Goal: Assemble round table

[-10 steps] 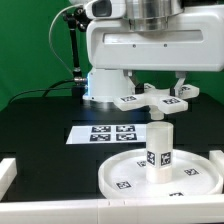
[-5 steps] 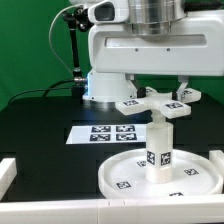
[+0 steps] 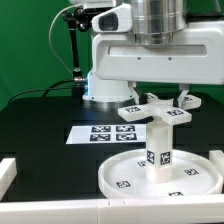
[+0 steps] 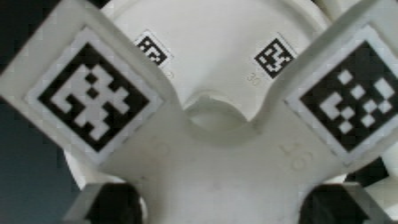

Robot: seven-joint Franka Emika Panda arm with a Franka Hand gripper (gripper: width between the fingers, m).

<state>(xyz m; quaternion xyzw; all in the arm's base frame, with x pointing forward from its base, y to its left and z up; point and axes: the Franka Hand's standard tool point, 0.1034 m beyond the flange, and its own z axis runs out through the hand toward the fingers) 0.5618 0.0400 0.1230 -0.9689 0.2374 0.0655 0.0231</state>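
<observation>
The large rimmed round disc (image 3: 160, 176) lies on the black table near the front. The short thick cylinder leg (image 3: 160, 146) stands upright on its middle. My gripper (image 3: 158, 103) is shut on the white cross-shaped piece (image 3: 158, 111) and holds it level just above the leg's top, a little toward the exterior view's right of where the marker board lies. In the wrist view the cross-shaped piece (image 4: 210, 110) fills the picture with its tagged arms, and my dark fingertips (image 4: 111, 205) press on both sides of it. The leg's top is hidden under the cross.
The marker board (image 3: 111, 133) lies flat on the table behind the disc. The robot's base (image 3: 105, 85) stands at the back. A white ledge (image 3: 8, 175) runs along the table's front and left side.
My gripper has carried the cross-shaped piece a little toward the exterior view's right and lower, closer over the leg's top.
</observation>
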